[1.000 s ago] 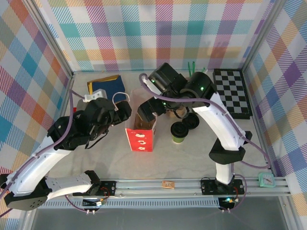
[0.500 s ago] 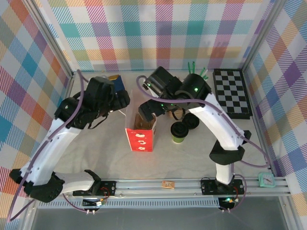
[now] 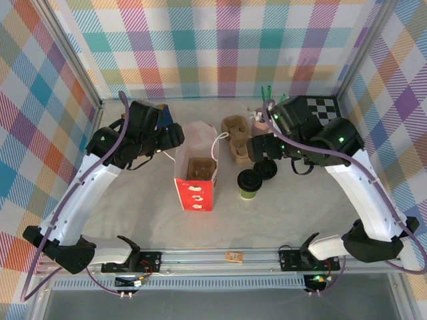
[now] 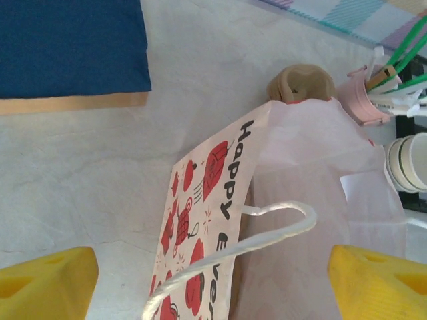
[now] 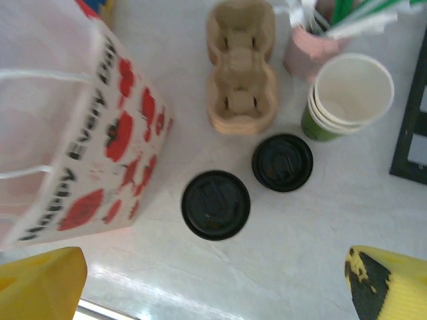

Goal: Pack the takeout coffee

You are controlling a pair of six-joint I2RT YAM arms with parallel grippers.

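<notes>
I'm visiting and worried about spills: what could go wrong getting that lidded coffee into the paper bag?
First, the takeout coffee sits right beside a loose black lid. From above they look alike, so the open right end effector might grab the wrong one. Second, the white handle of the paper bag droops over the opening and could snag the cup, perhaps tipping it.

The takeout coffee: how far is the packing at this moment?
Done: the paper bag stands open with what looks like a cup carrier inside. In hand: nothing; the left fingers and the right fingers are open and empty. Left: the takeout coffee stands on the table beside the bag, not yet grasped or packed.
</notes>
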